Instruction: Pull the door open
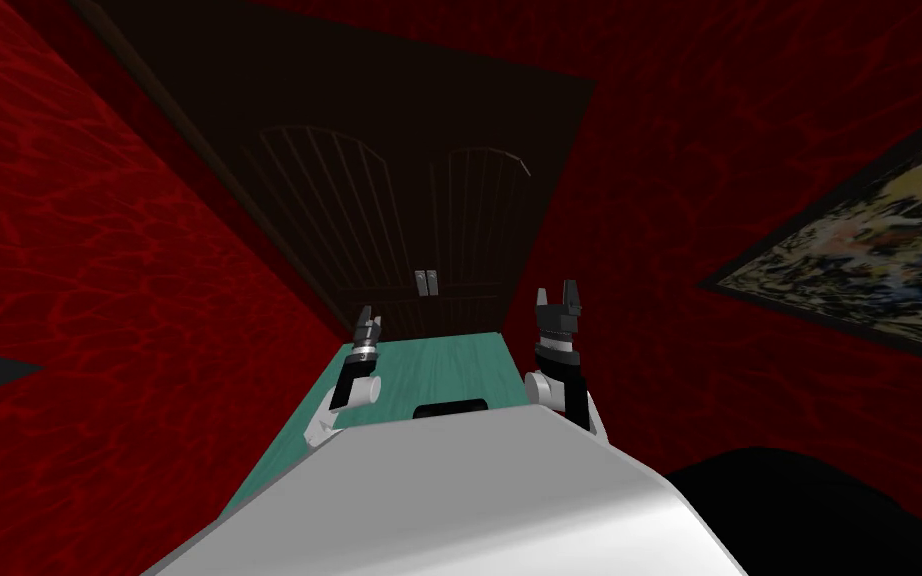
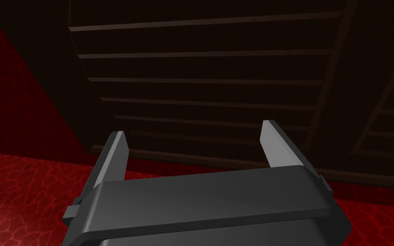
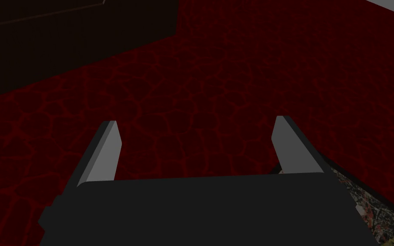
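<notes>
1. A dark double door (image 1: 389,200) is seen straight ahead, at the far end of a narrow teal floor (image 1: 419,365). It appears closed, and each leaf carries an arched panel of slats.
2. Two small grey handles (image 1: 427,283) are set side by side where the two leaves meet.
3. The left tool (image 1: 368,322) is held up over the floor's left edge, short of the door and apart from the handles.
4. In the left wrist view its fingers (image 2: 115,153) are spread wide and released, with nothing between them. A slatted door panel is faced.
5. The right tool (image 1: 560,293) is raised near the door's right edge, also apart from the handles, which lie between the two tools and further off.
6. Its fingers (image 3: 106,149) are likewise spread and empty, and are pointed at the red wall (image 3: 234,77) beside the door.
7. A framed picture (image 1: 869,250) is hung on that wall, further to the right.
</notes>
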